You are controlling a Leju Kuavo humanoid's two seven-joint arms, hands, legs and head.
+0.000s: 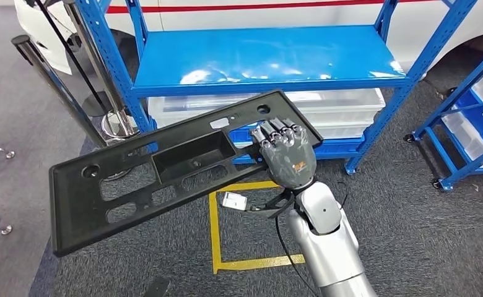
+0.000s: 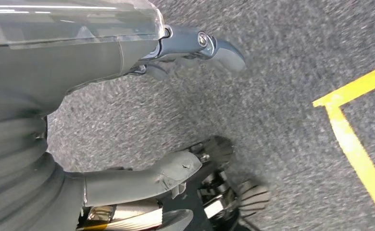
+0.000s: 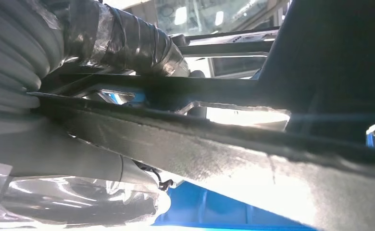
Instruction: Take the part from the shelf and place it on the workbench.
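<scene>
**Black panel off the shelf, held in our right hand**

Head view: black plastic part (image 1: 171,167), a long flat panel with cutouts and a rectangular recess, is in the air in front of the blue shelf (image 1: 270,62), tilted, its far end low toward our left. Our right hand (image 1: 285,154) grips it at the end nearest the shelf, fingers curled over the lower edge. Shelf board is bare blue; clear bins (image 1: 350,108) sit on the level below. Grey carpet with a yellow tape square (image 1: 217,247) under the part.

Left wrist view: left hand (image 2: 176,115) hangs over the carpet, thumb and fingers apart, holding nothing. Picture is blurred, so finger detail is rough.

Right wrist view: the part's dark edge (image 3: 224,144) runs across close up, clamped between thumb and taped fingers (image 3: 128,43). Blue shelf behind it.
</scene>
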